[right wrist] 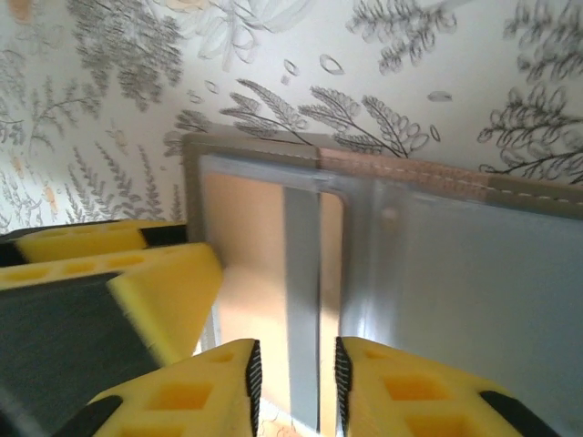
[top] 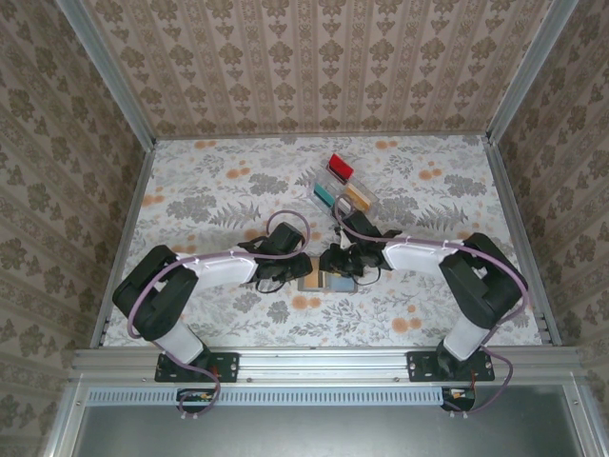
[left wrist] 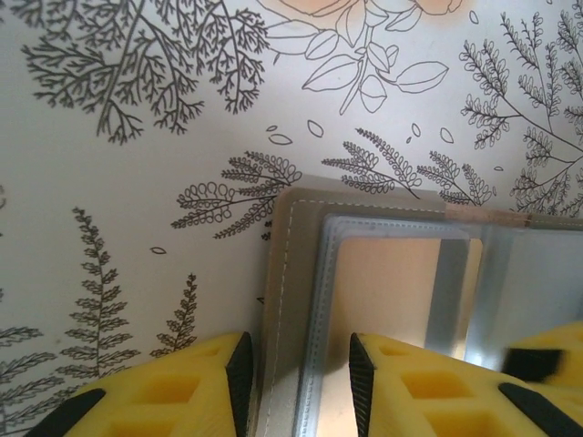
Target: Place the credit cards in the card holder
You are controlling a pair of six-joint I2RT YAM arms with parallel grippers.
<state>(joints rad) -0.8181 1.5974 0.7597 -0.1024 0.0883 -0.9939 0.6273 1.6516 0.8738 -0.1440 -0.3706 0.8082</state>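
The grey card holder (top: 326,283) lies open on the table between my two grippers. A beige credit card (right wrist: 246,246) sits in its left pocket (left wrist: 392,291), behind a grey strip. My left gripper (left wrist: 301,382) stands open astride the holder's left edge (left wrist: 281,273), its pads clear of the edge on both sides. Just over the beige card and the grey strip, my right gripper (right wrist: 296,387) is open and holds nothing. Further back, red (top: 340,168), teal (top: 324,195) and beige (top: 359,195) credit cards stand in a clear rack.
The clear slotted rack (top: 343,183) stands behind the grippers at mid-table. The two grippers (top: 303,271) (top: 341,267) are close together over the holder; a left finger (right wrist: 137,282) shows beside the right jaws. Metal rails and patterned walls bound the floral table (top: 209,200).
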